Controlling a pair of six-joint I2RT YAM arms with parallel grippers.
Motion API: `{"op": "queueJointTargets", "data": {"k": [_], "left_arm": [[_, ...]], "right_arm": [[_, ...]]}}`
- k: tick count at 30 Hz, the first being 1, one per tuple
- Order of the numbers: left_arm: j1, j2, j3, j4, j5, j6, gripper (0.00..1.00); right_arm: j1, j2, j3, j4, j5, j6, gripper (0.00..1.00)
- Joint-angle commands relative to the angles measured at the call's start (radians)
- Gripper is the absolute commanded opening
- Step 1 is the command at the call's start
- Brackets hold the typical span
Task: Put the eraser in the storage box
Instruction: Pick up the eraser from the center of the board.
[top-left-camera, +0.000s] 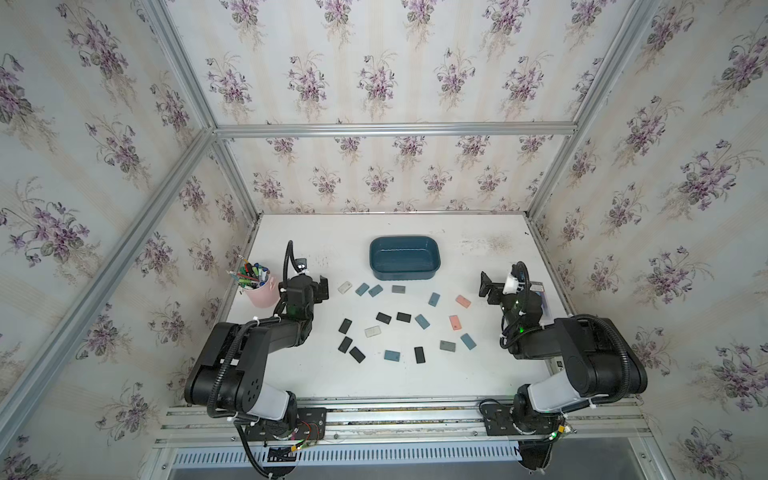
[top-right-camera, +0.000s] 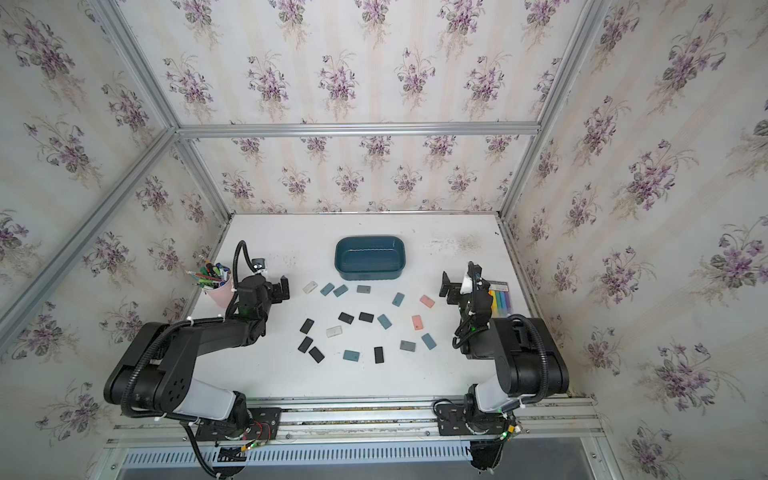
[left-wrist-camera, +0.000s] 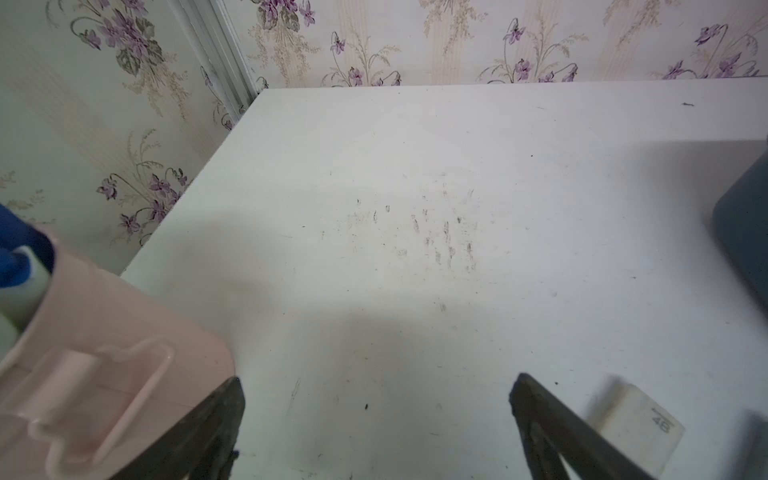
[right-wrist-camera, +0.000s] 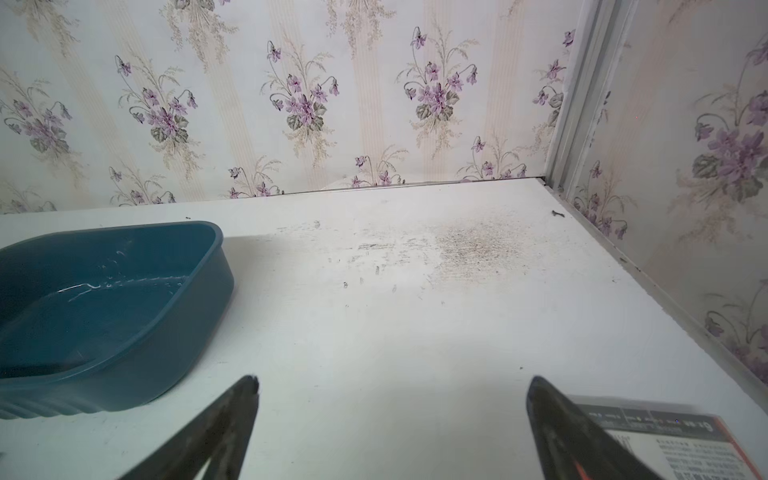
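Note:
The dark teal storage box (top-left-camera: 405, 274) (top-right-camera: 370, 274) stands empty at the back middle of the white table; it also shows in the right wrist view (right-wrist-camera: 183, 353). Several erasers in white, blue, grey, black and pink lie scattered in front of it. A white eraser (top-left-camera: 344, 287) (left-wrist-camera: 636, 419) lies just right of my left gripper (top-left-camera: 322, 289) (left-wrist-camera: 377, 379), which is open over bare table. My right gripper (top-left-camera: 484, 284) (right-wrist-camera: 393, 380) is also open and empty, with a pink eraser (top-left-camera: 463, 301) a little to its left.
A pink pen cup (top-left-camera: 262, 293) (left-wrist-camera: 104, 365) full of pens stands close to the left gripper's outer side. A flat pack of coloured markers (top-right-camera: 500, 297) (right-wrist-camera: 665, 440) lies by the right gripper near the right wall. Papered walls close in three sides.

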Motion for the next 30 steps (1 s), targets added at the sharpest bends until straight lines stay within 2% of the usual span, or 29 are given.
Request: {"op": "queueJointTargets", "data": {"k": [1,24,26,28,30], "left_arm": [[0.001,0.0,0.004,0.013,-0.009,0.007,1.0],[0.001,0.001,0.004,0.013,-0.009,0.007,1.0],[0.013,-0.006,0.0,0.013,0.018,0.0,1.0],[0.01,0.001,0.003,0.018,0.015,0.006,1.0],[0.007,0.0,0.005,0.011,0.01,0.006,1.0]], "right_arm": [[0.001,-0.002,0.003,0.009,-0.006,-0.015,1.0],[0.001,-0.003,0.003,0.011,-0.007,-0.014,1.0],[0.001,-0.004,0.001,0.013,-0.006,-0.015,1.0],[0.001,-0.011,-0.002,0.017,-0.036,-0.026,1.0],[0.002,-0.052,0.021,-0.056,-0.087,-0.051,1.0]]}}
